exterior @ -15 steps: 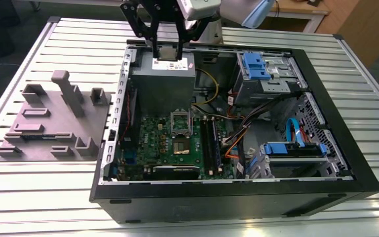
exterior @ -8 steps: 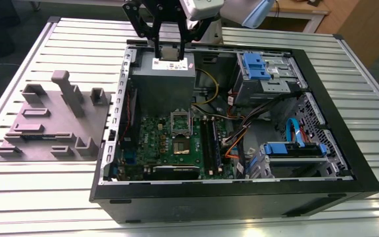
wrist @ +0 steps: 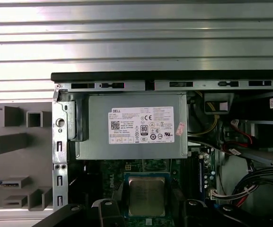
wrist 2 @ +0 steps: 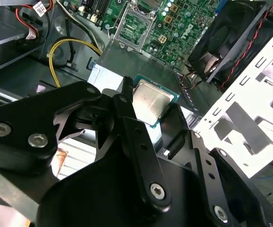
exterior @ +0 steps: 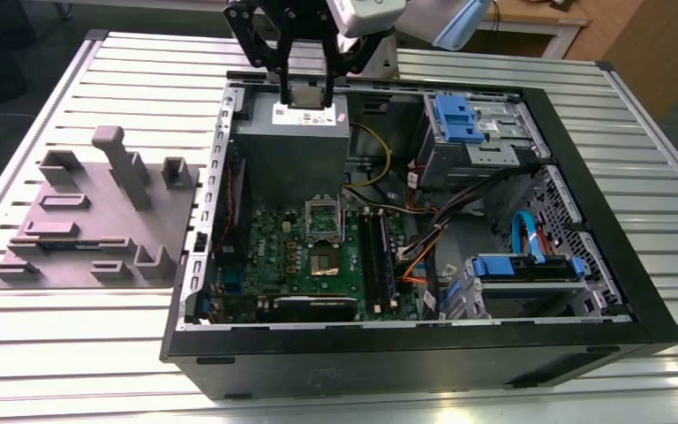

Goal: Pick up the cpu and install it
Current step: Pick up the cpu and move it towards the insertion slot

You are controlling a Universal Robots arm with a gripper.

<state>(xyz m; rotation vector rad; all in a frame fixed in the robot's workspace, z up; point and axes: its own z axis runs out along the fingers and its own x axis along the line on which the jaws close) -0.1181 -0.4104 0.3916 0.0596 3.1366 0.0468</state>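
**Chip in the claw, held above the power supply**

The gripper [exterior: 305,87] is clenched on the cpu [wrist 2: 150,100] — a finger on each of two opposite edges, the metal lid uncovered, the chip apparently level. It hangs over the grey power supply [wrist: 131,125], near one end wall of the open computer case [exterior: 433,358] and clear of the box below.

As I judge it, the carry goes well only if the chip stays flat and square to the socket [wrist 2: 135,29]. The socket lies open on the green board [exterior: 315,265] beyond the supply's edge, and any tilt or sideways drag over its contacts risks damage.

Around the path are a yellow cable [wrist 2: 60,52] beside the supply, memory slots [exterior: 377,247] and loose wiring [exterior: 433,234] next to the socket, and the fan [wrist 2: 235,38] at the case wall — none lies across the socket itself. Farther off, a grey fixture plate [exterior: 92,221] lies on the slatted table [exterior: 68,371] beside the case.
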